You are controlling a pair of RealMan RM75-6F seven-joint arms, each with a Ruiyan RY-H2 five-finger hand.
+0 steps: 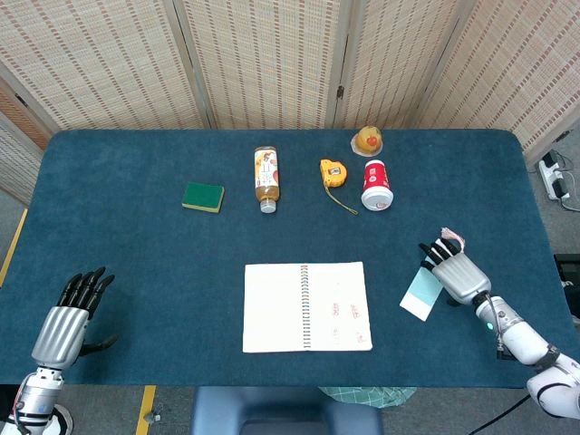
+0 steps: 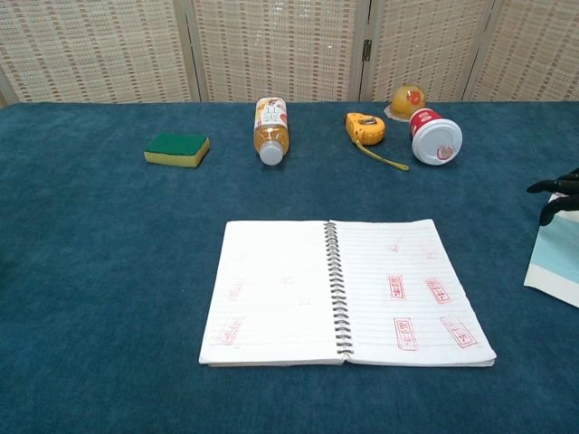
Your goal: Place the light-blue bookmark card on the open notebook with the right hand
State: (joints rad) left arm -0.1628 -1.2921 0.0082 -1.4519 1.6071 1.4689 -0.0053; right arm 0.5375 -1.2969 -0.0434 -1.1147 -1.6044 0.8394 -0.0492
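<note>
Between the right robot hand [image 1: 456, 273], which lies over the light-blue bookmark card [image 1: 422, 292], and the open notebook [image 1: 307, 306] runs a bare strip of blue worktop [image 1: 136, 263] with nothing standing in it. The obstacles lie in a row well apart toward the far edge: a green sponge [image 1: 203, 197], a toppled bottle [image 1: 265, 178], a yellow tape measure [image 1: 333, 174], a red can [image 1: 376, 185] and a small yellow toy [image 1: 367, 140]. The left robot hand [image 1: 71, 317] sits near the front-left corner, well clear of the notebook.

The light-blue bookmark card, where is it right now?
The bookmark card lies on the table to the right of the open notebook, partly under the robot's right hand; the chest view shows only its corner at the right edge.
</note>
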